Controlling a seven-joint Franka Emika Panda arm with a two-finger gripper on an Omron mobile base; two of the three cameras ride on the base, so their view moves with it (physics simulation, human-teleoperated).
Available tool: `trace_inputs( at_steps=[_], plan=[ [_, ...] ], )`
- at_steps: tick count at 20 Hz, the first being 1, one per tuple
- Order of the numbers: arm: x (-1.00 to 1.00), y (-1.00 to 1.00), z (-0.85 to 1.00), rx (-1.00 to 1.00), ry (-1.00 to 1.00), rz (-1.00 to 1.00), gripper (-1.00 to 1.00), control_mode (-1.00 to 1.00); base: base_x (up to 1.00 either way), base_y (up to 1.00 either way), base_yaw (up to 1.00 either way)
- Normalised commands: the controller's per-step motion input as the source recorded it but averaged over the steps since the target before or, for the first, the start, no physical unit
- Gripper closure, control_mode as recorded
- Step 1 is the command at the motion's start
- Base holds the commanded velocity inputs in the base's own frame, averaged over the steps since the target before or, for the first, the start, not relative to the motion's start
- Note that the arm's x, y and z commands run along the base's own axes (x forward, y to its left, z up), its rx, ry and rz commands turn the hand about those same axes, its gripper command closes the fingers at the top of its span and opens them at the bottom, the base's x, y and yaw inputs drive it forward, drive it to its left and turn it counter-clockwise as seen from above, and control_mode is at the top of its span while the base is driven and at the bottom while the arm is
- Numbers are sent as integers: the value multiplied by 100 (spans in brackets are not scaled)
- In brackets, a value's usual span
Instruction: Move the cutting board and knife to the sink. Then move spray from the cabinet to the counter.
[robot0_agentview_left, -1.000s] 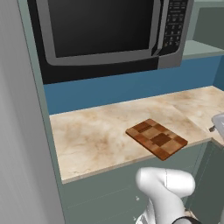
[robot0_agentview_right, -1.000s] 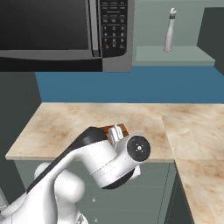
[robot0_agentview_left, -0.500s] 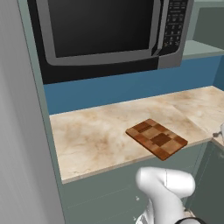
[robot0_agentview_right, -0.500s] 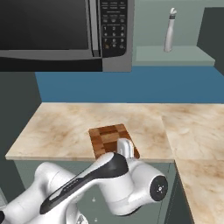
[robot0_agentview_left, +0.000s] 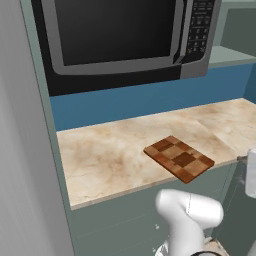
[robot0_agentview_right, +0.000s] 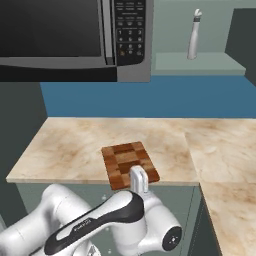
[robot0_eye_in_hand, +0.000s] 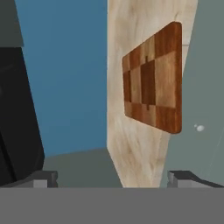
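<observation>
The cutting board (robot0_agentview_left: 179, 158) (robot0_agentview_right: 129, 162), a checkerboard of light and dark wood, lies flat on the counter (robot0_agentview_left: 105, 155) (robot0_agentview_right: 70, 150) near its front edge. In the hand view, which is rolled sideways, the cutting board (robot0_eye_in_hand: 153, 78) is ahead on the counter (robot0_eye_in_hand: 140, 148). My gripper (robot0_eye_in_hand: 113, 179) is open, well short of the board, with nothing between its fingertips (robot0_eye_in_hand: 41, 179). A slim grey spray (robot0_agentview_right: 194, 35) stands upright on a raised teal shelf at the back right. The knife and the sink are out of view.
A large microwave (robot0_agentview_left: 125, 35) (robot0_agentview_right: 75, 35) hangs above the counter, against a blue back wall. Grey-green cabinet fronts (robot0_eye_in_hand: 201, 109) run below the counter edge. My white arm (robot0_agentview_right: 115, 220) bends low in front of the counter. The counter turns a corner at the right (robot0_agentview_right: 225, 200).
My arm has swung down and to the right in front of the counter, uncovering the cutting board in the right base view. The board has not moved, and the gripper stays open.
</observation>
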Motion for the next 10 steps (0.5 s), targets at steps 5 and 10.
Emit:
trace_inputs(
  at_steps=[5,10],
  plan=[
    [14,14,-31,0,0,0,-100,-100,0,0,0],
    [19,8,-27,0,0,0,-100,-100,0,0,0]
  ],
)
